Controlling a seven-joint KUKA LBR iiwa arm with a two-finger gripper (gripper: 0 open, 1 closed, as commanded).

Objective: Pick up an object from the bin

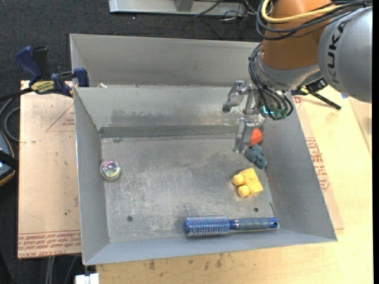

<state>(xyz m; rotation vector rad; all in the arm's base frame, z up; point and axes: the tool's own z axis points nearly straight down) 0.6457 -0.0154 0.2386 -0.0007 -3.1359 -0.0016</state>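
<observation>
The gripper (243, 139) hung low over the floor of the grey bin (166, 61), at about two o'clock from the floor's middle and close to the foot of the far wall. A small orange piece (256, 136) lay just beside it at three o'clock, so near the metal that touching or apart could not be told. It could not be told either whether that piece sat inside the gripper or only next to it, or whether the gripper stood wide or narrow.

A grey-blue lump (256, 154) lay at five o'clock from the gripper, just below the orange piece and near it. Further on in the same direction, apart from the lump, sat a yellow block (247, 183). A blue hairbrush (228, 224) lay flat along the near edge of the floor at six o'clock, its bristled head toward nine o'clock and its handle toward three. Well apart from all these, at nine o'clock across the floor, rested a small shiny round thing (110, 170).

The arm (349, 46) came in from two o'clock, above the bin's right rim. Its grey link bent down into a rounded orange cover (293, 28), with black and yellow cables looped about it. Below the cover the wrist pointed nearly straight down, carrying the gripper's metal parts toward the floor.
</observation>
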